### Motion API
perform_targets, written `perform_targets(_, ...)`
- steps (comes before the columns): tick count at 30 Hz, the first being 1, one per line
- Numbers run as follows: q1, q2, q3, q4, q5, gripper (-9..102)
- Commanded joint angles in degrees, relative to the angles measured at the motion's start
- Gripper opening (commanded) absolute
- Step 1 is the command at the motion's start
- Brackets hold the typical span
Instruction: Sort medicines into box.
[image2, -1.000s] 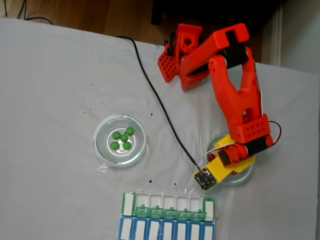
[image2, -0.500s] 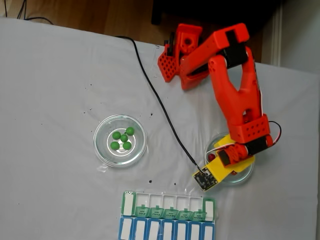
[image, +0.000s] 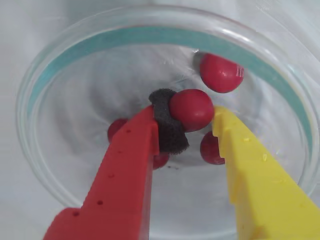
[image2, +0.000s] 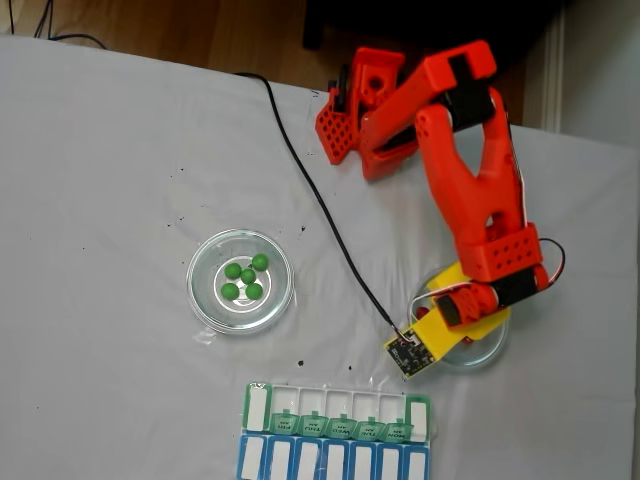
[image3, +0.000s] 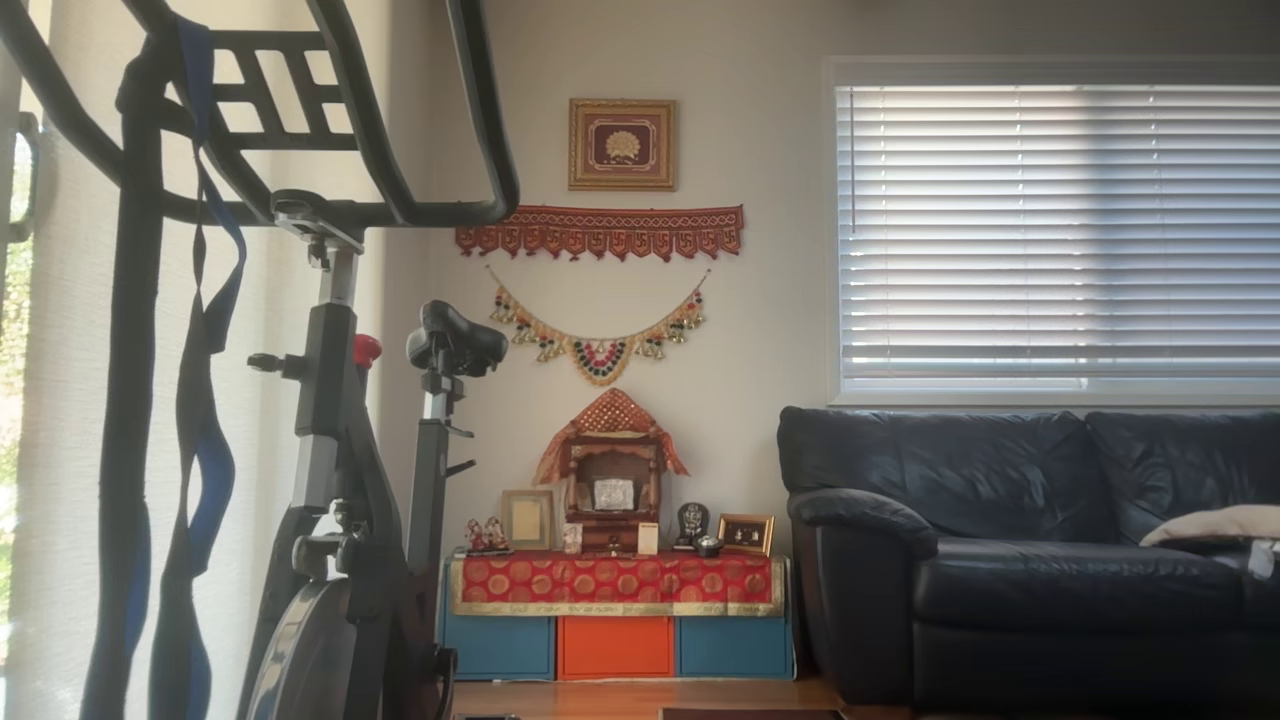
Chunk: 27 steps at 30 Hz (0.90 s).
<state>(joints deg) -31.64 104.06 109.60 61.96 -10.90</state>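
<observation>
Gripper (image: 192, 120) jaws narrow, pinching one red ball (image: 191, 109) against foam pad for grip | inside glass dish (image2: 490, 345) by table's right edge | box (image2: 337, 410) at near edge, lids open to receive.

Orange arm (image2: 470, 180) reaches over right glass dish (image2: 487, 350); five green balls (image2: 245, 279) in left dish (image2: 240, 281); green-lidded box (image2: 338, 410) at bottom edge.
</observation>
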Motion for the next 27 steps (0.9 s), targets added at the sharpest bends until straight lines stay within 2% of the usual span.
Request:
perform_targets(1,0.5,7.8,-1.1,1.0,-0.3,1)
perform_targets(14,3.0,18.3,-0.5,2.8,1.5,1)
perform_targets(27,9.9,17.2,-5.6,1.8,2.8,1)
